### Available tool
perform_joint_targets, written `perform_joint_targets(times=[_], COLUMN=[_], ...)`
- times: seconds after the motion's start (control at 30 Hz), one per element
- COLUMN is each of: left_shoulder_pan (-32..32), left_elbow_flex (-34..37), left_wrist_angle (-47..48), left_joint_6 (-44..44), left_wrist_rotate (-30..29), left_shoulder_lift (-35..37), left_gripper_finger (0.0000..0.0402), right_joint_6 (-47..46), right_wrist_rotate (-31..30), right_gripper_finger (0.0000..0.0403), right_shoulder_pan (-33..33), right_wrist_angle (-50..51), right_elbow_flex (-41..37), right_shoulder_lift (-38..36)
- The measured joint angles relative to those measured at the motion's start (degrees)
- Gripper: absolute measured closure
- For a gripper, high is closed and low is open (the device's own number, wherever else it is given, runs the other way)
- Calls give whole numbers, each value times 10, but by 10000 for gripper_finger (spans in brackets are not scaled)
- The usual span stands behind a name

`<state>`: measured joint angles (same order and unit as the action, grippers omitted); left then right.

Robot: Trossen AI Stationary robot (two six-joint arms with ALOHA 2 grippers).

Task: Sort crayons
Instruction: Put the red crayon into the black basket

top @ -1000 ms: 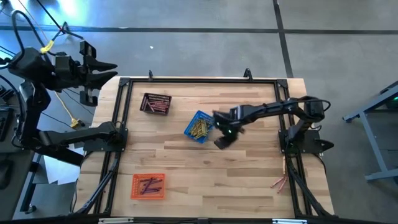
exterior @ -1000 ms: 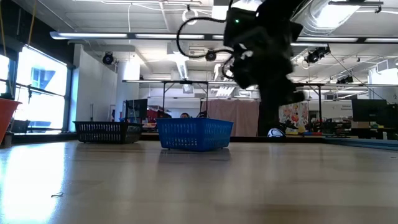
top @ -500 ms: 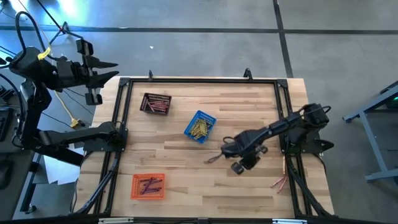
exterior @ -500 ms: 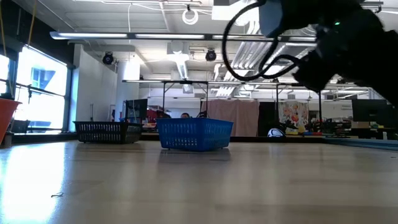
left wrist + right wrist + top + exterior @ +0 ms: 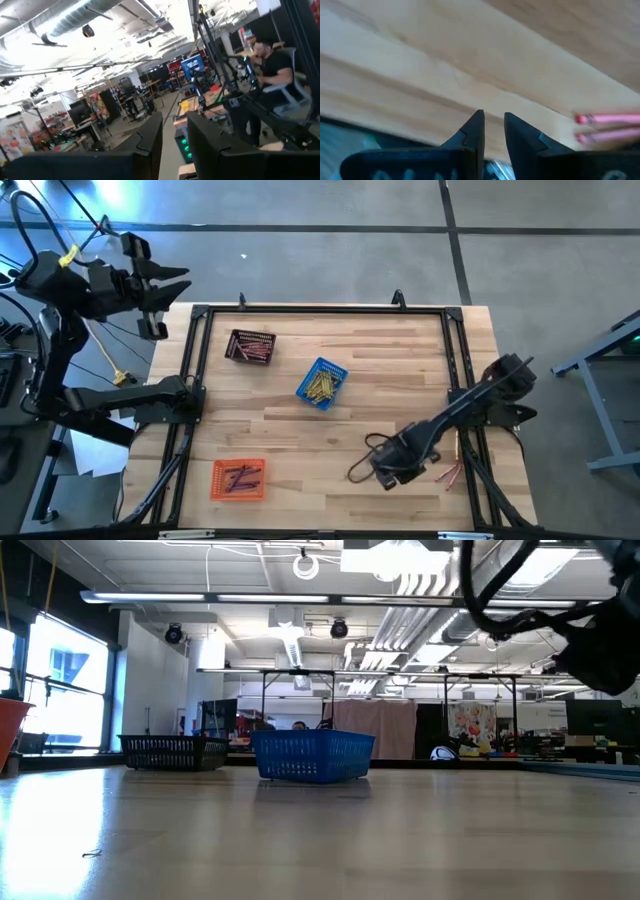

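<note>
Since a second ago my right gripper [image 5: 372, 467] has swung from beside the blue basket [image 5: 321, 383] to the table's near right, its jaws a narrow gap apart with nothing between them, while my left gripper [image 5: 160, 298] waits off the far left corner, jaws also slightly apart and empty. From left to right I see purple crayons in the orange basket [image 5: 239, 479], red ones in the black basket [image 5: 251, 346], yellow ones in the blue, and loose pink crayons [image 5: 452, 470] by the right rail. I judge that a descent beside the rail could nudge those thin sticks off the edge or pinch two together; no writing is readable.
</note>
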<state>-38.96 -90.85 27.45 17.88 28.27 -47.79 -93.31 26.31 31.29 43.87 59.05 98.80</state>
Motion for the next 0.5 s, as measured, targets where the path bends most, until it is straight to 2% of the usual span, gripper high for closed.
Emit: perform_joint_targets(times=[0.13,0.23,0.3,0.4,0.5], left_shoulder_pan=[0,0,0,0,0], left_elbow_flex=[0,0,0,0,0], left_wrist_angle=[-12,-24,-36,-57,-69], left_joint_6=[-43,-59,-65,-83,-105], left_wrist_rotate=[0,0,0,1,1], left_shoulder_lift=[-6,-15,-22,-35,-46], left_gripper_finger=[326,326,326,326,326], right_joint_6=[-119,-214,-244,-206,-59], right_wrist_rotate=[-120,-228,-278,-289,-256], right_gripper_finger=[346,346,346,346,346], right_shoulder_pan=[47,82,104,123,130], right_wrist_angle=[-30,-19,0,46,78], right_elbow_flex=[0,0,0,0,0], right_shoulder_lift=[-18,-43,-61,-77,-88])
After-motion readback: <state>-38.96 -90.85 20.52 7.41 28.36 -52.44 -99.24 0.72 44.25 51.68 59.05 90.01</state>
